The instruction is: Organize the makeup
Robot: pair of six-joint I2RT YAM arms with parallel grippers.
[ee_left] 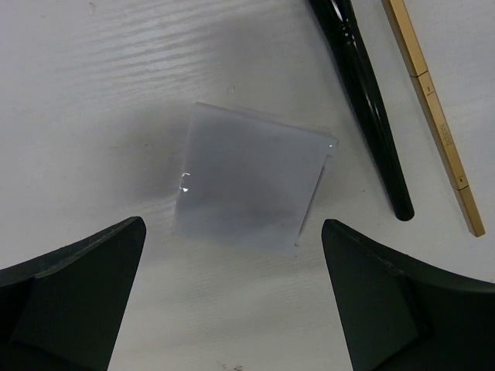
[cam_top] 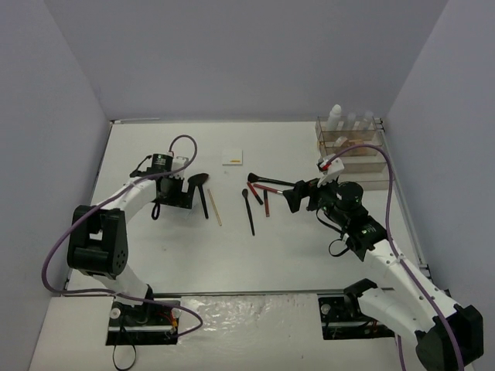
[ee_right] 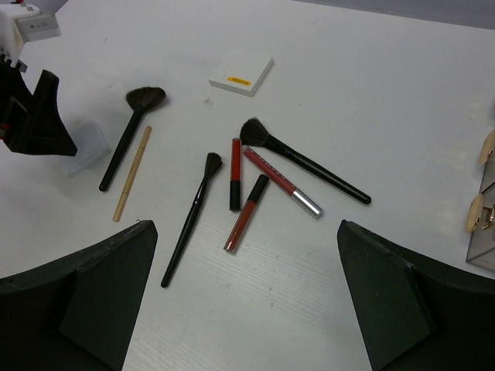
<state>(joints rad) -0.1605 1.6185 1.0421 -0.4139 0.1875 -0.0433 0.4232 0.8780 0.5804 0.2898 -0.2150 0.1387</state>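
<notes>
My left gripper [cam_top: 172,198] is open and points down over a translucent white square pad [ee_left: 251,182] that lies flat on the table between and just ahead of its fingertips [ee_left: 116,255]. A black fan brush [cam_top: 201,188] and a tan pencil [cam_top: 215,207] lie just right of it. My right gripper [cam_top: 297,197] is open and empty, hovering above a cluster: a thin black brush [ee_right: 192,218], three red lip gloss tubes, and a thicker black brush [ee_right: 303,160]. A white square pad with a yellow label [ee_right: 241,73] lies farther back. White-capped bottles [cam_top: 336,116] stand in the organizer.
The clear tiered organizer [cam_top: 352,151] stands at the back right corner, and its edge shows in the right wrist view [ee_right: 483,202]. Grey walls close the table on three sides. Purple cables loop off both arms.
</notes>
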